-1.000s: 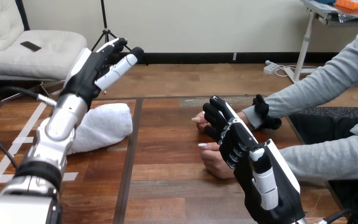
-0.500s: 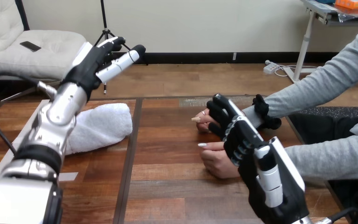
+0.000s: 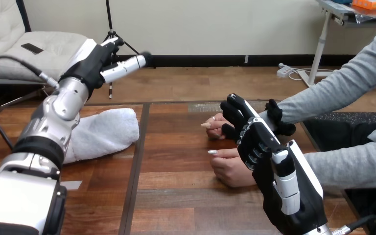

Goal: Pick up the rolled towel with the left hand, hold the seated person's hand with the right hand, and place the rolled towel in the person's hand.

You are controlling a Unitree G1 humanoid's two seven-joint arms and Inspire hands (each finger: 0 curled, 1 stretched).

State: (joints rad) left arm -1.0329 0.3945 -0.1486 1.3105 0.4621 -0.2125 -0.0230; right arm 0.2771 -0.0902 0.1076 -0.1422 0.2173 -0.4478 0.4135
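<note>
The rolled white towel (image 3: 103, 133) lies on the wooden table (image 3: 176, 196) at the left. My left hand (image 3: 95, 61) hovers high above and behind it, open, thumb pointing right. My right hand (image 3: 269, 166) stands at the lower right, open, its fingers reaching over the person's two hands. The person's nearer hand (image 3: 230, 166) rests on the table, partly hidden behind my right hand. The person's farther hand (image 3: 215, 126) lies just beyond it, wearing a black wrist brace (image 3: 278, 118). I cannot tell whether my fingers touch either of them.
The person's grey sleeves (image 3: 342, 88) come in from the right edge. A dark seam (image 3: 137, 161) runs down the table between the towel and the person's hands.
My left hand has sunk slightly and turned. My right hand has edged slightly right and forward over the person's hands. The towel has not moved.
</note>
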